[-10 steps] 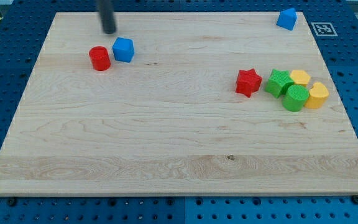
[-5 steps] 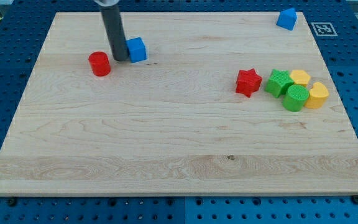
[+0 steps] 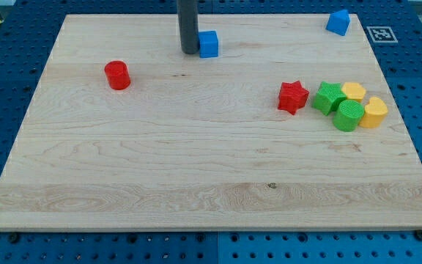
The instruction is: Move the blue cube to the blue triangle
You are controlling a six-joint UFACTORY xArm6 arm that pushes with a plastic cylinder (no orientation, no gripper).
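Note:
The blue cube (image 3: 208,44) sits near the view's top, left of centre. My tip (image 3: 189,51) touches its left side; the dark rod rises straight up out of the view. The blue triangle (image 3: 338,23) lies at the view's top right corner of the board, far to the right of the cube.
A red cylinder (image 3: 116,75) stands at the left. A red star (image 3: 293,97) lies right of centre, beside a cluster of a green star (image 3: 330,97), a green cylinder (image 3: 348,115), a yellow block (image 3: 354,91) and a yellow heart-like block (image 3: 375,112). The wooden board (image 3: 196,183) lies on a blue pegboard.
My tip slid in left of the blue cube and pushed it to the right and slightly up, away from the red cylinder. The red cylinder has moved slightly toward the front; the other blocks have not moved.

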